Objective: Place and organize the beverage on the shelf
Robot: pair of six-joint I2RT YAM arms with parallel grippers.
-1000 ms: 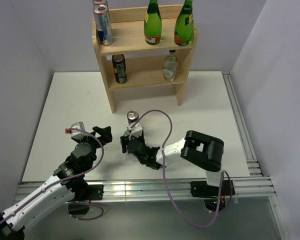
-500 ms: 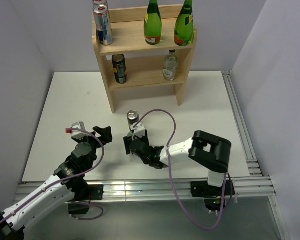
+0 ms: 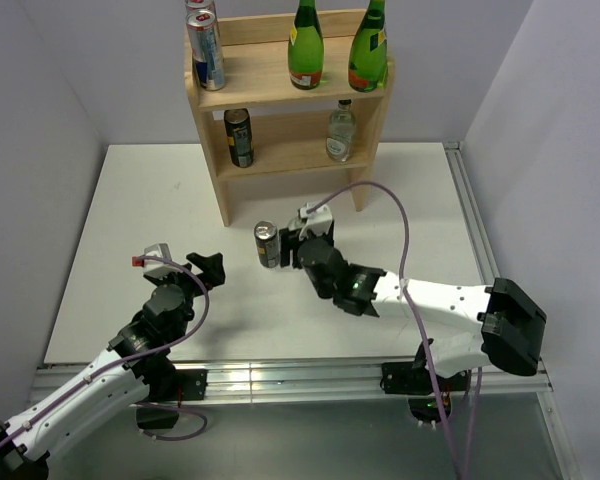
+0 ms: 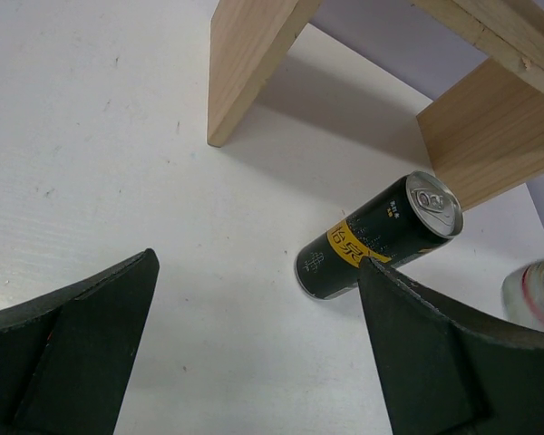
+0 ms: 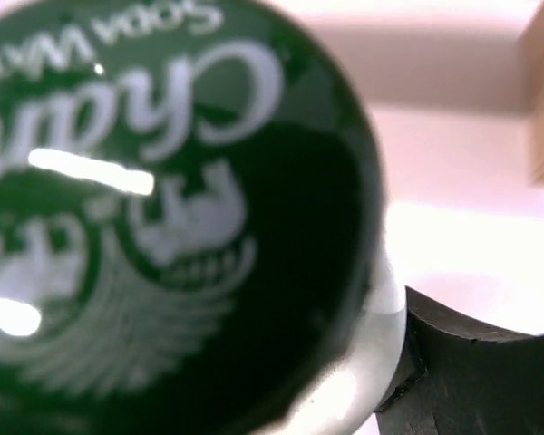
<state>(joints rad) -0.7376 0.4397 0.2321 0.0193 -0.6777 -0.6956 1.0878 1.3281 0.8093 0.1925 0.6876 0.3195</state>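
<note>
Step in hand, as judged: the right arm was carrying a held bottle to the shelf (image 3: 258, 80). A loose can stood upright on the white table (image 3: 130, 220), centre of the overhead frame, just below the shelf's left side panel and apart from it. Noted the right gripper (image 3: 290, 248) hard against the can's right side in that view. Its wrist view was filled by a blurred dark green bottle label with white lettering, with one black finger (image 5: 471, 362) at lower right. The jaws were closed on the bottle. To do this well: keep the bottle firm between both fingers, hold it steady so it does not tip, then clear the panel edge on the way in. The likeliest slot looked to be the bare middle of the lower tier, between the dark can (image 3: 239, 137) and the small clear bottle (image 3: 341, 130). The upper tier carried silver-blue cans (image 3: 207, 50) at left and green bottles (image 3: 305, 45) at right. Noted the left gripper (image 3: 208, 268) at lower left of frame, jaws spread wide, nothing between them, well apart from the can.
</note>
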